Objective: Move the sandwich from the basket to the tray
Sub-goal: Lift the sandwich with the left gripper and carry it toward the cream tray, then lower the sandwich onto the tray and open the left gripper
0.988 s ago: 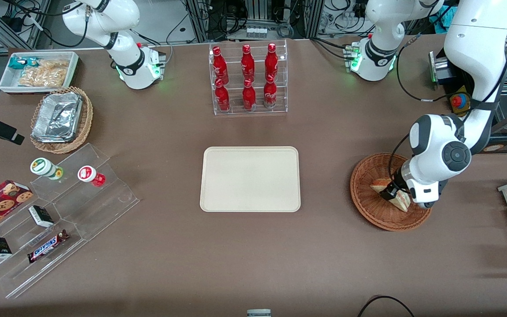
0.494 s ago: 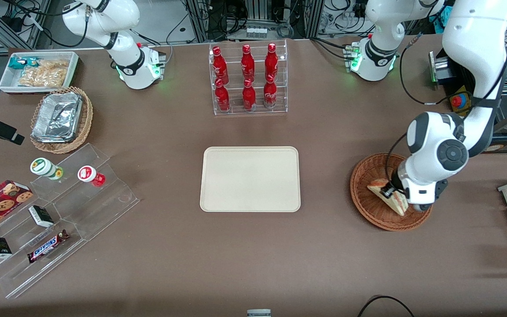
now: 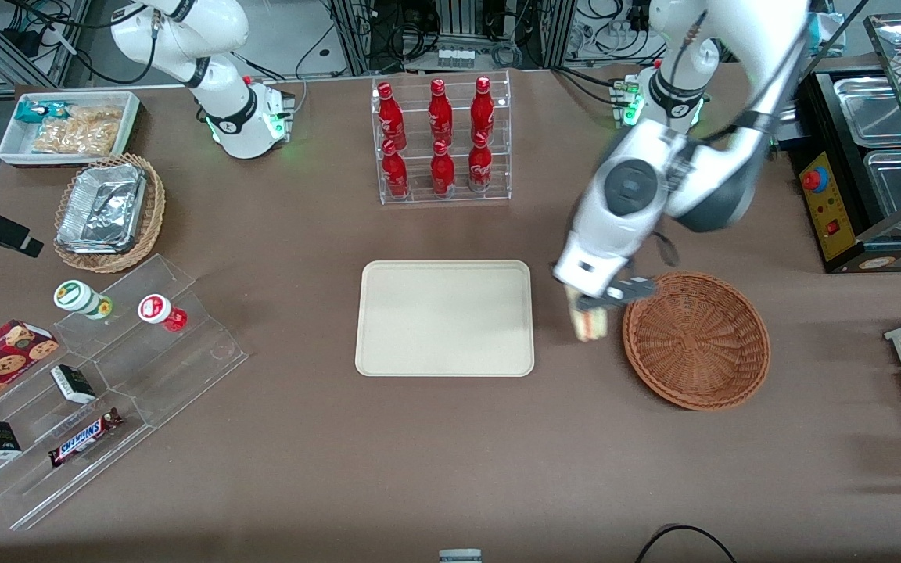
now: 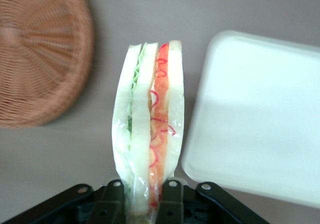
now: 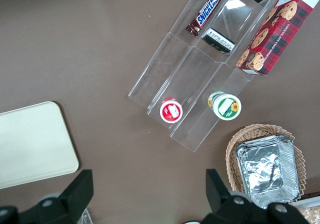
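Carry | my gripper (image 3: 593, 303) clamps sandwich (image 3: 585, 322) at its top end, held in air right of frame centre, between basket (image 3: 697, 341) and tray (image 3: 444, 317) | keep it level, clear the tray rim, lower mid-tray before releasing

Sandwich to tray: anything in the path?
Nothing visible. The pincer holds the sandwich above bare table between the basket and the tray. The strip of table up to the tray's near edge has nothing on it, and the tray itself is bare.
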Action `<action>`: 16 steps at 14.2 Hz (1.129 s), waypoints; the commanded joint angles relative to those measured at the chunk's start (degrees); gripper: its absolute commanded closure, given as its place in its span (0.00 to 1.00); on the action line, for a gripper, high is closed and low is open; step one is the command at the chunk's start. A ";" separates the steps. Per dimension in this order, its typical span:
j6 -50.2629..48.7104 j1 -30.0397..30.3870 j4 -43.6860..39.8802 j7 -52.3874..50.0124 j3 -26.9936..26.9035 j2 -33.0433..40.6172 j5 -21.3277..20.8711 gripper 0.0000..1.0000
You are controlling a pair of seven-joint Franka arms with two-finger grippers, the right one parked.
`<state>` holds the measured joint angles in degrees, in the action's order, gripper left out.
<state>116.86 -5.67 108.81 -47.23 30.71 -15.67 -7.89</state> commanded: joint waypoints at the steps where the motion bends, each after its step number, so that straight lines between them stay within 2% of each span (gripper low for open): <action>1: -0.75 -6.61 -7.53 1.09 0.05 -7.25 -1.07 0.84; 4: -0.67 -10.58 -15.26 0.83 -0.21 -16.30 -1.16 0.82; 7: -1.11 -13.83 -21.78 -2.15 -0.30 -21.49 -1.24 0.82; 11: -0.84 -20.68 -31.36 -9.71 -2.14 -30.37 -5.63 0.82; 12: -0.84 -21.48 -32.42 -9.90 -2.49 -31.52 -6.60 0.78; 13: -0.76 -22.01 -32.69 -10.07 -2.50 -32.49 -7.91 0.62; 14: -0.58 -22.10 -32.78 -10.42 -2.93 -32.76 -8.97 0.53; 15: -0.58 -22.19 -32.87 -10.34 -3.37 -32.76 -9.33 0.24; 16: -0.06 -22.27 -32.95 -10.16 -3.90 -32.59 -9.42 0.00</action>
<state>117.30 -27.30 78.35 -56.65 27.99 -47.79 -15.89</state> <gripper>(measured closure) 0.634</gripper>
